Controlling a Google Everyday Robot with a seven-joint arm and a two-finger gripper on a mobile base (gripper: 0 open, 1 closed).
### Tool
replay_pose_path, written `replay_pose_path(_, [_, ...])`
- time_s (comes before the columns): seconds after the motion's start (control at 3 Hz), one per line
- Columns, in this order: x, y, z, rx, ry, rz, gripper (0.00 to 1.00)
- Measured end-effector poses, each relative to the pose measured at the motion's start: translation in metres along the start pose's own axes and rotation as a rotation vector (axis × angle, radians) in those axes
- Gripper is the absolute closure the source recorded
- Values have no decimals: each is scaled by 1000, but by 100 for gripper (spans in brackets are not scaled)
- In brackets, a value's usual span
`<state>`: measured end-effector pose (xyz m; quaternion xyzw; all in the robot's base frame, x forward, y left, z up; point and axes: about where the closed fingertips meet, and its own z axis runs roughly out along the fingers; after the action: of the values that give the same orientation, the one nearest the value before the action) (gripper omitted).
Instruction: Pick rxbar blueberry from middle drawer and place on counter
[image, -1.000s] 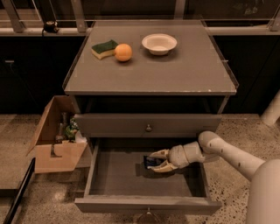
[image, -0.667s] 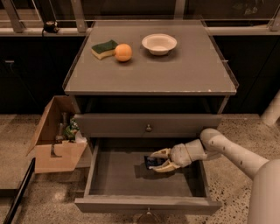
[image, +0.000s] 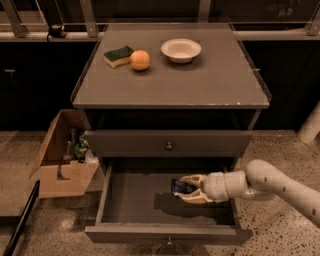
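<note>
The middle drawer (image: 125, 200) is pulled open below the counter (image: 200, 85). My gripper (image: 186, 189) reaches into it from the right, near the drawer's back right. Its two pale fingers (image: 192, 178) close around the rxbar blueberry (image: 178, 186), a small dark blue shiny bar at the fingertips. The bar seems to be held slightly above the drawer floor, with a shadow under it. The rest of the drawer floor is bare.
On the counter stand a green-and-yellow sponge (image: 118, 55), an orange (image: 140, 60) and a white bowl (image: 181, 49), all towards the back. The drawer above (image: 169, 144) is shut. An open cardboard box (image: 64, 160) with items sits on the floor at left.
The gripper has lifted the bar a little and moved it slightly to the right.
</note>
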<state>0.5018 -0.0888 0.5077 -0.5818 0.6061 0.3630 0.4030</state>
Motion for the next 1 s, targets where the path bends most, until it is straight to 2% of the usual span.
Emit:
replay_pose_path(0.33, [-5, 24, -8, 129, 27, 64, 100])
replay_pose_path(0.67, [6, 20, -7, 200, 60, 81, 100])
replay_pose_path(1.0, [6, 19, -7, 201, 60, 81, 100])
